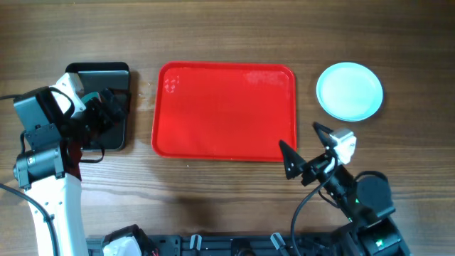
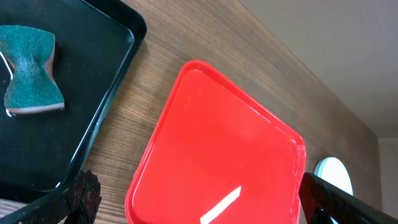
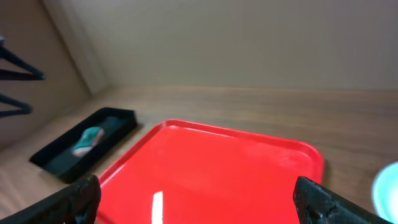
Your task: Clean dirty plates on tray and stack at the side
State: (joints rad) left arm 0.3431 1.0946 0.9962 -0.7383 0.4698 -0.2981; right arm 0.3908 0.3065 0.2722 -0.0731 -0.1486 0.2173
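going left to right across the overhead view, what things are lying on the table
black tray → red tray → pale blue plate

No legible text, label, brand or number anywhere; perhaps too small

wooden table [image 1: 227,28] | black tray [image 1: 99,71] left | red tray [image 1: 224,114] centre | plates [image 1: 349,91] right, seemingly stacked
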